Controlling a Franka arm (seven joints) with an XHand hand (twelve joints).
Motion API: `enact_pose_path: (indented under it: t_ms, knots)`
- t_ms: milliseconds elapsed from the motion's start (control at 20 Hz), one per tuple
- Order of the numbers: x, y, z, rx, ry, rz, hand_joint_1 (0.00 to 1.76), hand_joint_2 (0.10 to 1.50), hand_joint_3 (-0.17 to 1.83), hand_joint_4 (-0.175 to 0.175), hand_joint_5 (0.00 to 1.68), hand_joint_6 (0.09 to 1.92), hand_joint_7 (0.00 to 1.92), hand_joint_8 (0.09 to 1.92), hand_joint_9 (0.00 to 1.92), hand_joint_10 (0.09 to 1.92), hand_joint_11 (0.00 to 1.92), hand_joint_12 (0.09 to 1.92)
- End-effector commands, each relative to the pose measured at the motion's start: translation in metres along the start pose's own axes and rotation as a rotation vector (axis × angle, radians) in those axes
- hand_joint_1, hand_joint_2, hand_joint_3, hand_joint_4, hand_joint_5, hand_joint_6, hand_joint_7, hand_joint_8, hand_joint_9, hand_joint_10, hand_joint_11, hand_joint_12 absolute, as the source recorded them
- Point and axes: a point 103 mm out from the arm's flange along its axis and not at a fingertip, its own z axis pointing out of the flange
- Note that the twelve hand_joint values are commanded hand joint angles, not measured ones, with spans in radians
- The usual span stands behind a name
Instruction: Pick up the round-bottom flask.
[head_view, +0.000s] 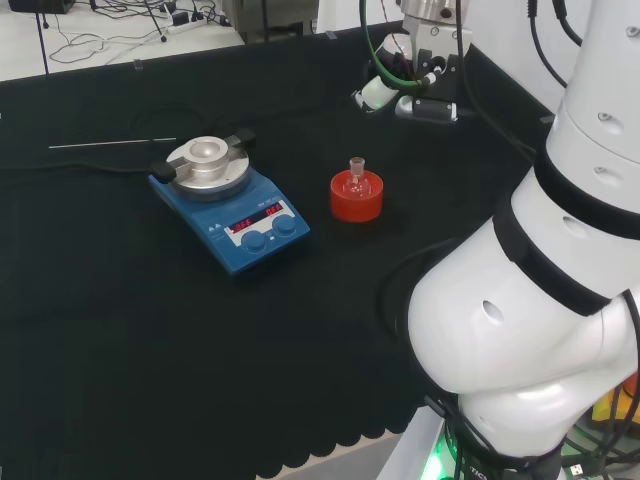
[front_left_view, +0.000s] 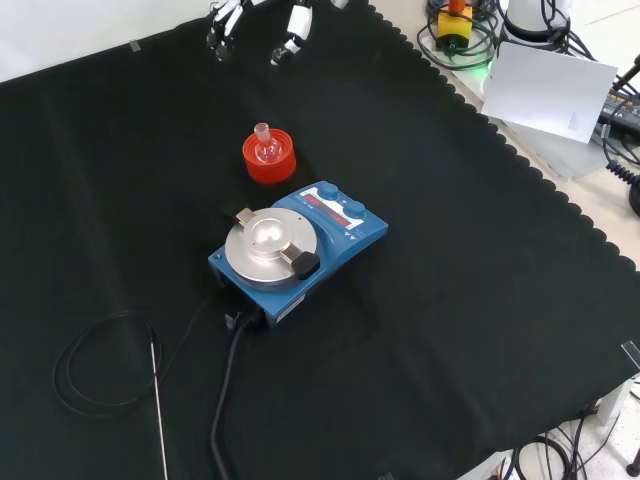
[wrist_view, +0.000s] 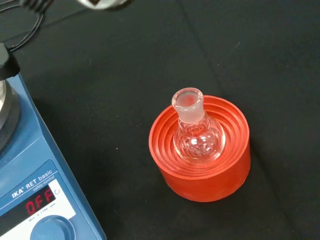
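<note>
flask: small clear round-bottom flask (wrist_view: 193, 131) upright in red ribbed stand (wrist_view: 201, 172), neck up, looks empty
location: on the counter (head_view: 120, 330), just beside the blue hotplate stirrer (head_view: 232, 212); front view puts the stand beyond it
hand: hand (front_left_view: 288, 35) near the top edge of front view, well apart from the flask, nothing in it
fingers: relaxed, not curled round anything
progress: nothing done yet; flask untouched in stand
left: reach over, close round the neck or bulb, lift clear of the stand
</note>
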Motion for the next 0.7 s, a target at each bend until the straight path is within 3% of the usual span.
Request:
enact_pose_path:
  t_ms: [50,700]
  knots:
    - [-0.015,0.027,0.055,0.068,0.033,0.018,0.83,0.71,0.66,-0.007,0.54,0.09,0.20,0.63,0.36,0.66,0.12,1.39]
    - [-0.026,0.039,0.094,0.088,0.050,0.067,0.86,0.65,0.69,-0.003,0.56,0.09,0.17,0.63,0.33,0.67,0.10,1.40]
